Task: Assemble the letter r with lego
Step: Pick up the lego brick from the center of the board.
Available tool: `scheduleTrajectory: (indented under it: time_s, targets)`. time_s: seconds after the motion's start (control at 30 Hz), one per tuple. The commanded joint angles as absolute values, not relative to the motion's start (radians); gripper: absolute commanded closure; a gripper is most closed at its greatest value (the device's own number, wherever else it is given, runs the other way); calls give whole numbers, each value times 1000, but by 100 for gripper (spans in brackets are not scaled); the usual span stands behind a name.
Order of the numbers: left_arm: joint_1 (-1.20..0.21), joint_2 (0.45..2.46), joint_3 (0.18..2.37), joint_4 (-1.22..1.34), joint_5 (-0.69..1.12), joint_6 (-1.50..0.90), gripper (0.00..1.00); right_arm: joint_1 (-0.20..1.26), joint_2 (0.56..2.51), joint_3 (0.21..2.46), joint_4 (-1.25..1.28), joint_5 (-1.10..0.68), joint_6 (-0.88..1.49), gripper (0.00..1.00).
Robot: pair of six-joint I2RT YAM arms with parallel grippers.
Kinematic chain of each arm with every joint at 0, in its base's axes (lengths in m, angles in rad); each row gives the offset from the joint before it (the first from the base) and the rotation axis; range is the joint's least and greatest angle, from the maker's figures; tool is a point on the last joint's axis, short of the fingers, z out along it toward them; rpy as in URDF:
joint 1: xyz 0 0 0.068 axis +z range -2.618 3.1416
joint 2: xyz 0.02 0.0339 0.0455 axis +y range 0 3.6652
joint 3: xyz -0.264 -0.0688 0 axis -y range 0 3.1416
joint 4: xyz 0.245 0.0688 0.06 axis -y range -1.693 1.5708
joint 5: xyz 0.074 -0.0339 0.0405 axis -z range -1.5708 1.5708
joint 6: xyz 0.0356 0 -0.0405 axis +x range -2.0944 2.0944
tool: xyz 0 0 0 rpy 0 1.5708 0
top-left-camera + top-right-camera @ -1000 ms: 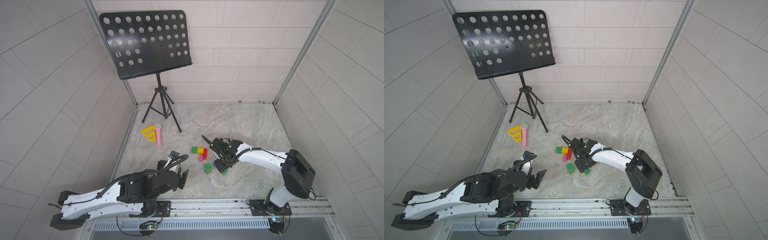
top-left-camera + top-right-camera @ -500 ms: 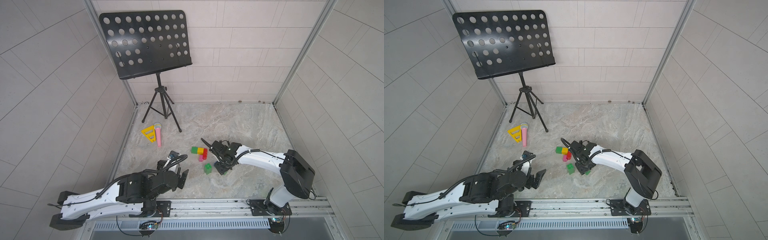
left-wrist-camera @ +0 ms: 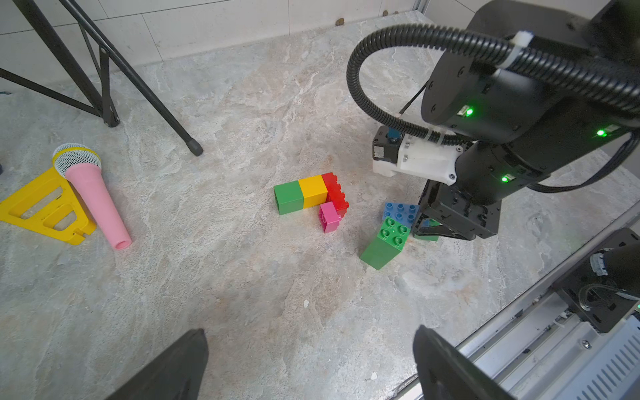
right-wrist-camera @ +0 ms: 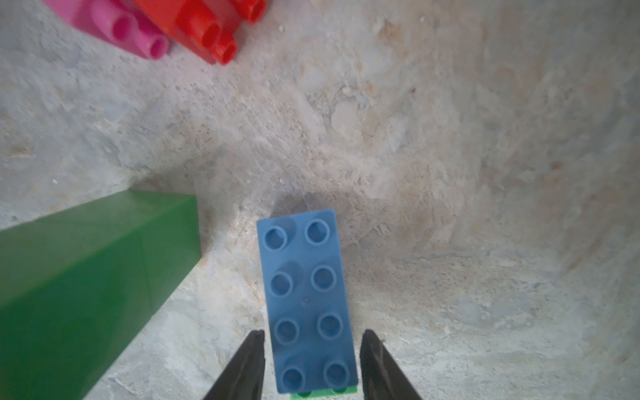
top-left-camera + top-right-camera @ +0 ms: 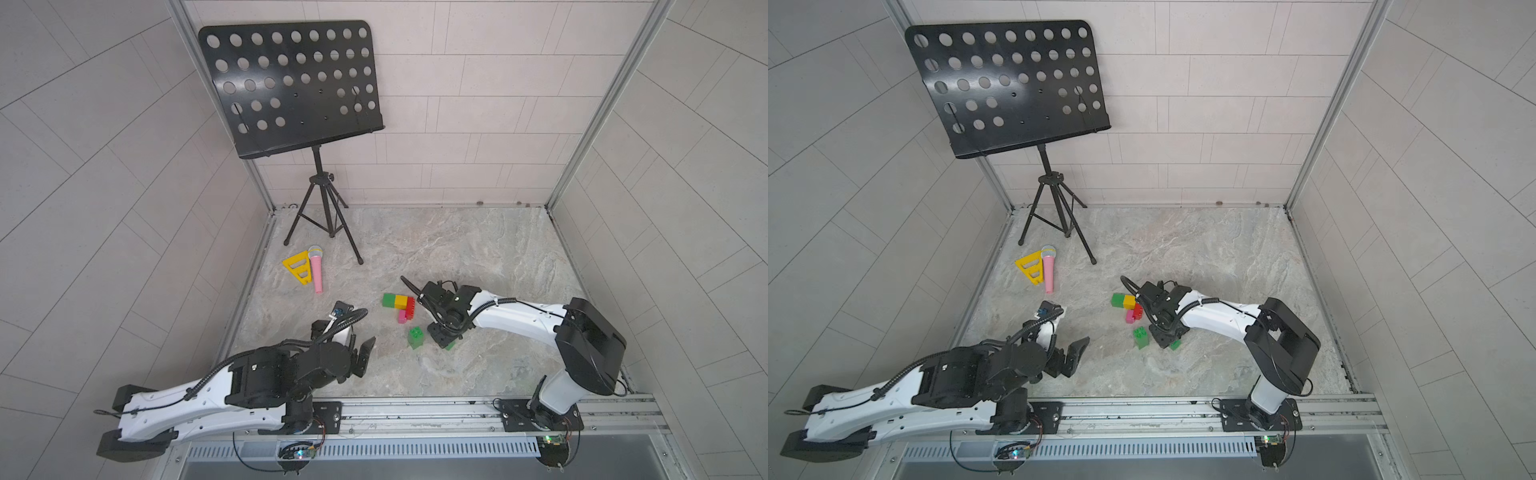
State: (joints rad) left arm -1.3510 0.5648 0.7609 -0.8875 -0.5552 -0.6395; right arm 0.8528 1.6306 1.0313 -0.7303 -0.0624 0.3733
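A joined lego piece lies flat mid-floor: green (image 5: 389, 300), yellow (image 5: 401, 301), red (image 5: 410, 308) and pink (image 5: 402, 318) bricks. Close by stands a tall green stack (image 5: 416, 337), tilted in the left wrist view (image 3: 384, 242). My right gripper (image 4: 311, 332) points down over a long blue brick (image 4: 306, 298) sitting on a green brick (image 4: 323, 393). Its fingers flank the blue brick's near end with small gaps showing. In both top views this gripper (image 5: 442, 338) hides the blue brick. My left gripper (image 3: 310, 330) hovers open and empty over bare floor.
A black music stand (image 5: 320, 216) stands on its tripod at the back left. A yellow plastic triangle (image 5: 297, 268) and a pink toy microphone (image 5: 316, 274) lie near the left wall. A metal rail (image 5: 415, 411) runs along the front edge.
The right gripper's jaws have narrowed on either side of the blue brick, and that arm has shifted slightly left. The left arm has also shifted slightly left.
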Motion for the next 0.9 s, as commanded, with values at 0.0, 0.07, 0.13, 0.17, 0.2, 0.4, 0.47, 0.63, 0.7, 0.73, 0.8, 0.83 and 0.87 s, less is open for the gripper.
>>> scheduleTrajectory:
  time_s: [0.0,0.07,0.13,0.17,0.2,0.4,0.47,0.63,0.7,0.73,0.8,0.83,0.87]
  targets:
    - [-1357,552,763,-905,-587,-658,0,857,1638,1023,-733,-44,367,56]
    - [-1356,549,762,-905,-589,-660,0,857,1636,1023,-736,-47,367,62]
    - [-1356,548,762,-906,-589,-660,0,857,1634,1023,-740,-50,368,64]
    - [-1355,548,762,-906,-589,-660,0,857,1632,1023,-744,-50,367,63]
    - [-1355,548,763,-907,-591,-660,0,858,1631,1023,-743,-53,367,63]
    - [-1355,551,763,-907,-591,-661,0,857,1638,1017,-745,-59,362,58]
    - [-1356,552,764,-907,-591,-661,0,858,1637,1013,-743,-61,362,58]
    - [-1357,558,765,-907,-591,-660,0,858,1638,1009,-738,-61,362,58]
    - [-1356,561,765,-908,-589,-660,0,858,1640,1008,-738,-63,361,58]
    - [-1356,563,765,-908,-589,-660,0,857,1639,1008,-739,-63,361,58]
    - [-1356,565,765,-907,-587,-660,0,857,1634,1008,-740,-59,361,61]
    - [-1356,566,767,-907,-586,-660,0,858,1630,1009,-742,-58,361,64]
    - [-1356,566,770,-910,-586,-658,0,857,1625,1008,-745,-58,362,66]
